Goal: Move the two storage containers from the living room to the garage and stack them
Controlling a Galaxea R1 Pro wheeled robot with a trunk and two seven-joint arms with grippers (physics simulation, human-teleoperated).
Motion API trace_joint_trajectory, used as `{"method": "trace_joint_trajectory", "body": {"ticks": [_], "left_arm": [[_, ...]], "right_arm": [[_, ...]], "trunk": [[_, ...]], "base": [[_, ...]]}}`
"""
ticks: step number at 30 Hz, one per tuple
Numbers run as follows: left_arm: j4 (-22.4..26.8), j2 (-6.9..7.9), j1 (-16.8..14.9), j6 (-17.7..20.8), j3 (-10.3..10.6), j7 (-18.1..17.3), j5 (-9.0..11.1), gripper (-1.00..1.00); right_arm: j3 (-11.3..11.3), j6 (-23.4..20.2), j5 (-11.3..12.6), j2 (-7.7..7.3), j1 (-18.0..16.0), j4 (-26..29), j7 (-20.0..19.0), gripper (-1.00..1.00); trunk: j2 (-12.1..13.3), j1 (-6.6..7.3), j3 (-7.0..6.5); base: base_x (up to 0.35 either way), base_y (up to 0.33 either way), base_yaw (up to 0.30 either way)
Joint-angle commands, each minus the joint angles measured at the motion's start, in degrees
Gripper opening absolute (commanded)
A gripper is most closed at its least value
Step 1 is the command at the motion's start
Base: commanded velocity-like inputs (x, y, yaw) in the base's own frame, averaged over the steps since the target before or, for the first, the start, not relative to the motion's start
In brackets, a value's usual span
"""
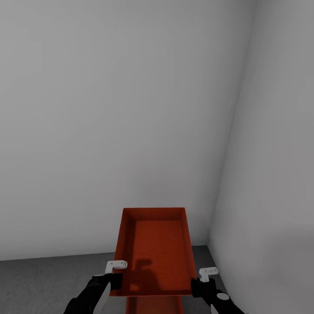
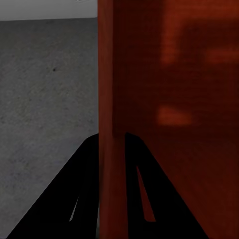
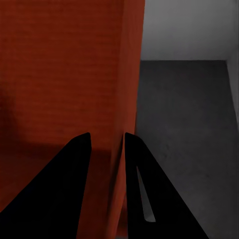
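Over the dark concrete floor point(image 1: 52, 279) of the garage corner, you hold one storage container point(image 1: 155, 248) up between both arms; a second container point(image 1: 152, 305) shows just beneath its near edge, low down by the robot. The left gripper point(image 1: 115, 272) is clamped on the left side wall near the container's near corner, and in the left wrist view the wall runs straight between the two dark fingers point(image 2: 74, 199); the right gripper point(image 3: 107, 149) pinches the right wall the same way, one finger inside and one outside.

By the look of it, you are about to set the held box onto the lower one; to do that well, keep both wrists level so the box stays flat, line its near edge and sides up with the lower rim before descending, and lower slowly and evenly; let go only once the weight has settled, and part both grips together so neither side tips.

The held box reaches forward from the grippers toward the white wall point(image 1: 131, 109), which stands close ahead; the side wall point(image 1: 279, 174) is near on the right, so avoid drifting that way.
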State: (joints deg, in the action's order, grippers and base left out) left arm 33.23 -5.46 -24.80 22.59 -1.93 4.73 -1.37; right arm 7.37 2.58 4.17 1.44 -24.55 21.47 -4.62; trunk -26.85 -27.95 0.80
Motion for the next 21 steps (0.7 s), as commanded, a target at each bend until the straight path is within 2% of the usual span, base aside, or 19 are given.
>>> {"method": "trace_joint_trajectory", "body": {"ticks": [1,21], "left_arm": [[0.1,-0.08,-0.1,0.4,-2.3,0.4,-1.5,-1.0],[0.1,-0.08,-0.1,0.4,-2.3,0.4,-1.4,-1.0]], "right_arm": [[3.1,0.2,-0.3,-0.04,0.0,0.1,-0.2,-1.0],[3.1,0.2,-0.3,-0.04,0.0,0.1,-0.2,-1.0]], "trunk": [[-0.1,-0.03,0.08],[-0.1,-0.03,0.08]], "base": [[0.051,-0.062,0.0],[0.006,-0.008,0.0]]}}
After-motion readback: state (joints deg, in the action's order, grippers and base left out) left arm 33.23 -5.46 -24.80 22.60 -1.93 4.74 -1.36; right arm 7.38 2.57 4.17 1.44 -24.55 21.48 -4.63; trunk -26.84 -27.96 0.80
